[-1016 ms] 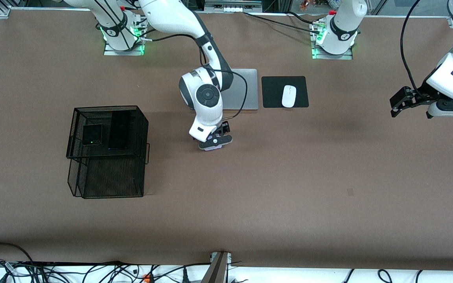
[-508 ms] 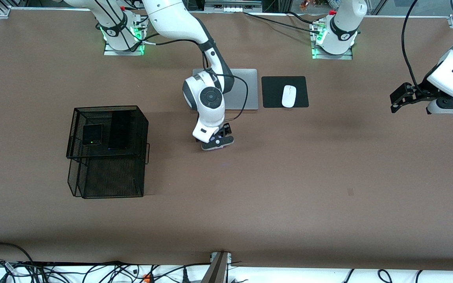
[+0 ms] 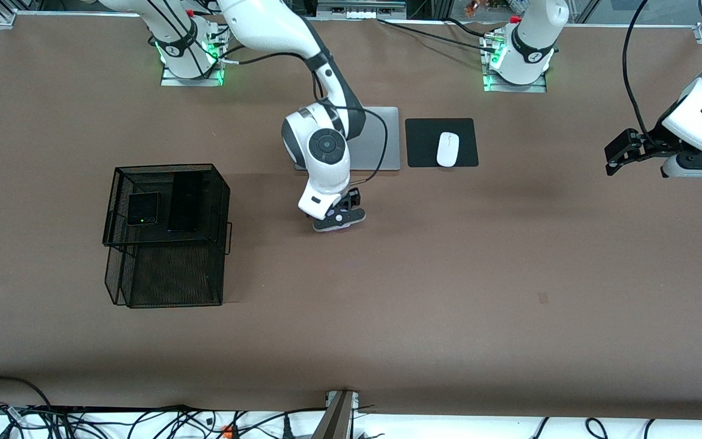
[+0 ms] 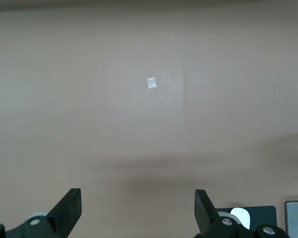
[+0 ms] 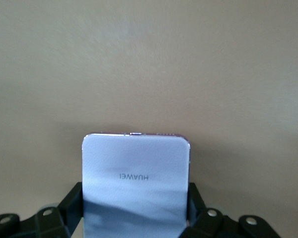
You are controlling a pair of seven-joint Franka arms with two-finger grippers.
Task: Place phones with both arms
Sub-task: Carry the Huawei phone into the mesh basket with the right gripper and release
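Right gripper [image 3: 337, 221], low over mid-table near the laptop [image 3: 381, 139], clamps the pale lavender phone [image 5: 135, 183] between its fingers. Left gripper [image 3: 616, 160] waits, spread wide and empty. Two black phones [image 3: 144, 208] lie on the mesh basket [image 3: 168, 292]

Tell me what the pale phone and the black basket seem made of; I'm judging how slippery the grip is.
Pale phone: apparently a leather-like back, judging by its fine grain. Black basket: seemingly wire mesh, matte black, see-through walls.
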